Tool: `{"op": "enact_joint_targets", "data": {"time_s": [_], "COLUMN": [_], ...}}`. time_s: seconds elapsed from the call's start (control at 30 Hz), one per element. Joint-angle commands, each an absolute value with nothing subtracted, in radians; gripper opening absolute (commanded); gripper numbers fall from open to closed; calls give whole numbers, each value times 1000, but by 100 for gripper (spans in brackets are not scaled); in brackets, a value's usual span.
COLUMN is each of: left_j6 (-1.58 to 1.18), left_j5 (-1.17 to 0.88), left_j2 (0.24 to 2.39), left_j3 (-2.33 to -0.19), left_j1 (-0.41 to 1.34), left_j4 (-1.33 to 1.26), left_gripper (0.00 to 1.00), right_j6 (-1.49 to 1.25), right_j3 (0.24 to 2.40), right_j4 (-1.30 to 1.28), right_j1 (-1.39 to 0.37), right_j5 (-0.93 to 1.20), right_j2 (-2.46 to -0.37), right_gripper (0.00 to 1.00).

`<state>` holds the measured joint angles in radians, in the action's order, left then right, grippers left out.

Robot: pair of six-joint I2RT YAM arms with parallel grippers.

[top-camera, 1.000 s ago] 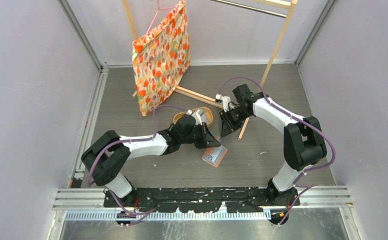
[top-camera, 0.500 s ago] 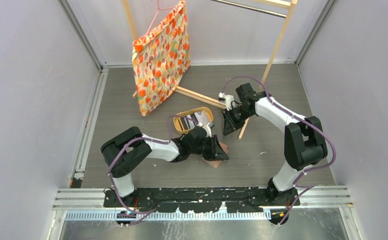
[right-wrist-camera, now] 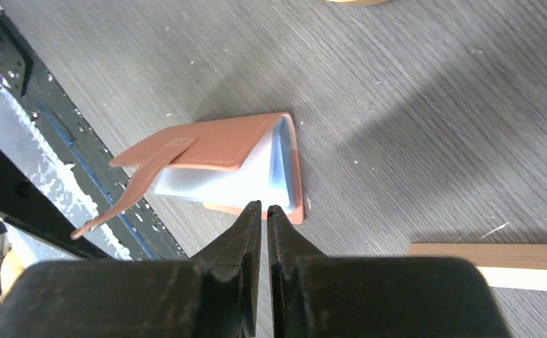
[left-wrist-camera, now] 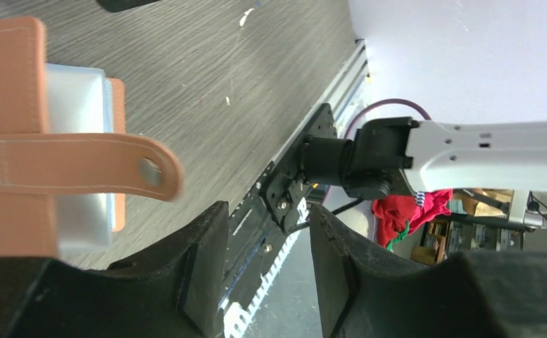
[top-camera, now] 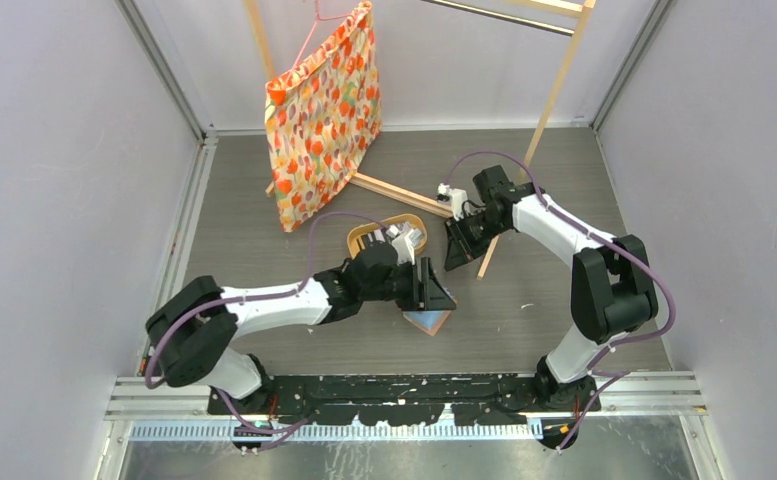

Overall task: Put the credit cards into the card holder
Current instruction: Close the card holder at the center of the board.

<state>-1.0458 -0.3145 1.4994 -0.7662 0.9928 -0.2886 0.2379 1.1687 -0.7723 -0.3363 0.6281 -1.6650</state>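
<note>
The salmon-tan card holder lies partly folded on the grey floor, its snap tab sticking out loose and its light-blue pockets showing. My left gripper hovers just behind the card holder, open, with nothing between its fingers. A few credit cards rest in the oval wooden tray, partly hidden by the left arm. My right gripper hangs to the tray's right and looks down on the card holder. It is shut and holds nothing.
A floral bag hangs from a wooden rack at the back. The rack's foot bars lie on the floor, one just right of my right gripper. Side walls and the metal rail bound the floor.
My left gripper swung down over the card holder, then drew back a little, its jaws going from shut to open. The right arm has barely moved.
</note>
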Motion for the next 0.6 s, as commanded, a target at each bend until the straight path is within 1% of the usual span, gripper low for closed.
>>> {"op": "enact_joint_targets", "data": {"time_s": [0.0, 0.23, 0.33, 0.43, 0.57], "left_j6": [-963, -921, -848, -745, -688], "left_j5": [-314, -331, -274, -115, 93], "left_j2": [1409, 1349, 1253, 1120, 964], "left_j3": [-740, -696, -693, -699, -650], "left_j1": [994, 985, 968, 956, 943], "left_j4": [-254, -271, -164, 39, 194], "left_gripper": [48, 48, 48, 49, 66], "right_j6": [274, 282, 286, 290, 294], "right_j3": [1171, 1170, 1171, 1174, 1176], "right_j4": [-775, -784, -788, -794, -795], "right_j1": [-334, -344, -351, -357, -361], "right_j5": [723, 753, 755, 751, 747], "right_j2": [-1607, -1628, -1640, -1649, -1651], "right_gripper": [13, 14, 14, 14, 14]}}
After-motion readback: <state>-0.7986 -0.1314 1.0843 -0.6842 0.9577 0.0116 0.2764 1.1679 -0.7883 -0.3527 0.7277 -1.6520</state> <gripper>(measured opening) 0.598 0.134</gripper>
